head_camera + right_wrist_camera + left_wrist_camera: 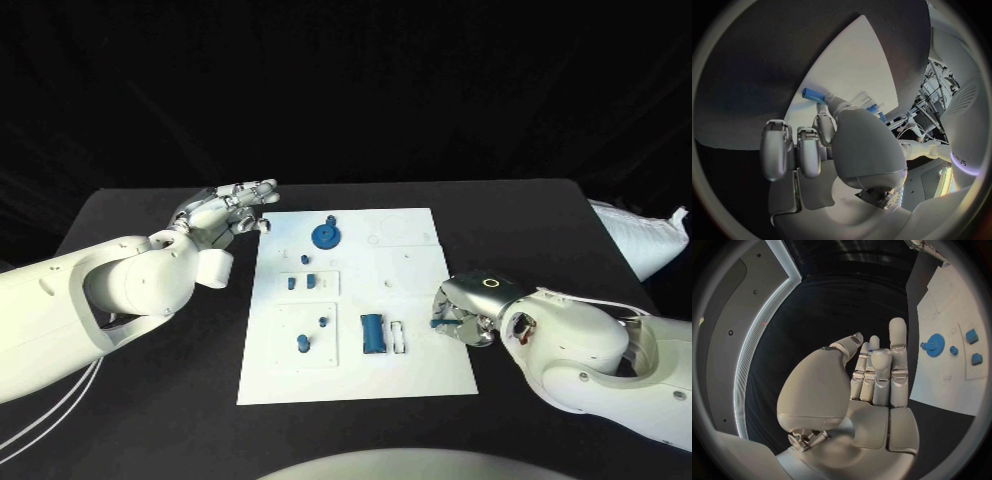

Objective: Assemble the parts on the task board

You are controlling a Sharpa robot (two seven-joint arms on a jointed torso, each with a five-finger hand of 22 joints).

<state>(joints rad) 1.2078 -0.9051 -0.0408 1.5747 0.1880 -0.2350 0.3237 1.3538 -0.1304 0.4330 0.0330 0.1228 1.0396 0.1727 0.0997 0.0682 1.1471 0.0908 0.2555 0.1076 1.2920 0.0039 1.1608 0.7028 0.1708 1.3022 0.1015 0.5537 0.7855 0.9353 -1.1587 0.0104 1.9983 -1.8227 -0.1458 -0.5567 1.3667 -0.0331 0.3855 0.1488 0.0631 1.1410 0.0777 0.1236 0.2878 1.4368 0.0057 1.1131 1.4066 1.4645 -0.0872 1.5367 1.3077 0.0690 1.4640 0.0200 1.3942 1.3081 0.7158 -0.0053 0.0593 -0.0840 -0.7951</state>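
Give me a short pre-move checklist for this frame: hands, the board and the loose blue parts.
1. Right hand holds a small blue part in its fingers at the board's right edge: ok.
2. Left hand holds nothing, fingers apart, off the board's far left corner: ok.
3. White board lies flat and square on the table: ok.
4. Blue gear sits on the board's far part, away from both hands: ok.
5. Blue cylinder lies beside the right hand, not touched: ok.
6. Which slot the held part fits: cannot tell.
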